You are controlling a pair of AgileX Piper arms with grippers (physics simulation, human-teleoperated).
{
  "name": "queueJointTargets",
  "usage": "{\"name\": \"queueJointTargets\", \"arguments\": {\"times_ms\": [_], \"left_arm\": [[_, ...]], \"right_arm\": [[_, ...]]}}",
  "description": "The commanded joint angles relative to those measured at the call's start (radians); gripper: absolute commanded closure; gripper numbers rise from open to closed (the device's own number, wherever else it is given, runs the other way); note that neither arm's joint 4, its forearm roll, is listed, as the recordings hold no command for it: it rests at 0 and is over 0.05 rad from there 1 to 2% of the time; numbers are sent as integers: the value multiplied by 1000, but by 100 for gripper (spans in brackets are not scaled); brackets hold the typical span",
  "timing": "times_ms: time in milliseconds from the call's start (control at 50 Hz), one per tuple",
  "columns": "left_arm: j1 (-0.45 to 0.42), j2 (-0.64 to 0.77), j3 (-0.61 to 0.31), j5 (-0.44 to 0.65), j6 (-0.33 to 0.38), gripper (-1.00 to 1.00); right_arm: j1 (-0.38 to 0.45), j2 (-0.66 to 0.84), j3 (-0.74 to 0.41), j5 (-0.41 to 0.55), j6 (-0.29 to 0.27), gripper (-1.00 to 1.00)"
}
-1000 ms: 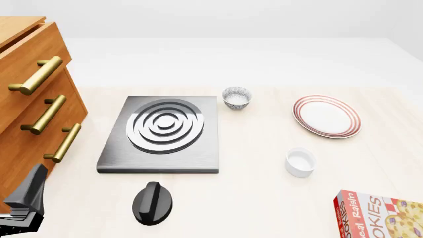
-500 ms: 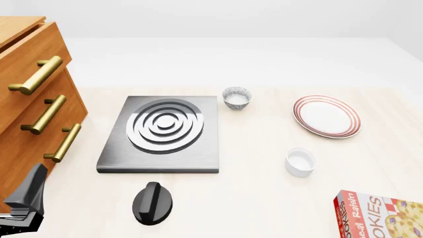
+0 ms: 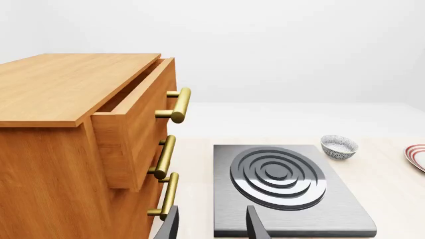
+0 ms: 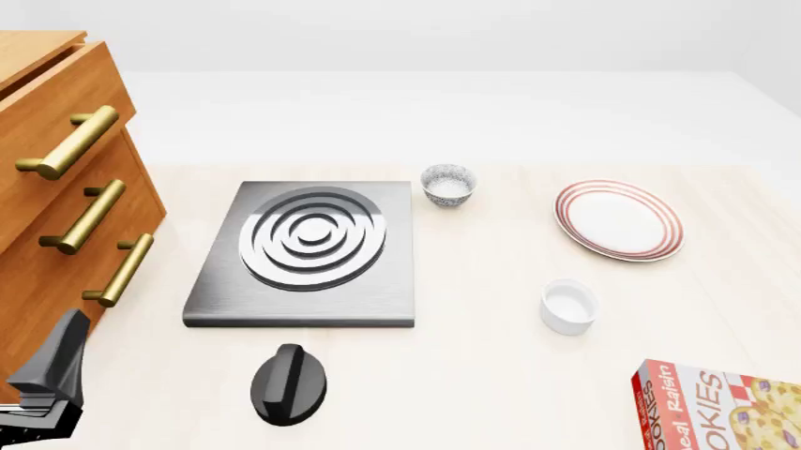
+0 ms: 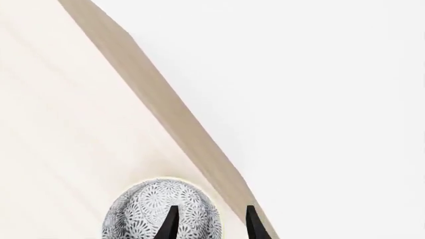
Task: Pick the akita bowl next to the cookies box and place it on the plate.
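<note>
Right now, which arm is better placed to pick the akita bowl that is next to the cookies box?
Right, probably. The right gripper is open directly at an akita bowl near the table edge. The left gripper, also open, sits by the drawer cabinet, on the far side from the cookies box.

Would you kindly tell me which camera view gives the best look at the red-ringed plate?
The front view: the plate lies whole and unblocked there, with its rings clear. The left wrist view catches only a sliver of its rim at the picture's edge. The right wrist view does not show it.
</note>
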Motion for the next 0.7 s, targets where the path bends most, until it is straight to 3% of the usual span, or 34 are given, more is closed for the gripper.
{"name": "queueJointTargets", "arguments": {"times_ms": [20,360,580,700], "left_arm": [[0,0,0,0,0,-100],[0,0,0,0,0,-100],[0,0,0,0,0,-100],[0,0,0,0,0,-100]], "right_arm": [[-12,7,50,-25,-30,100],[10,-77,70,-65,-41,100],[105,-186,41,-52,40,100],[132,-241,52,-56,50,100]]}}
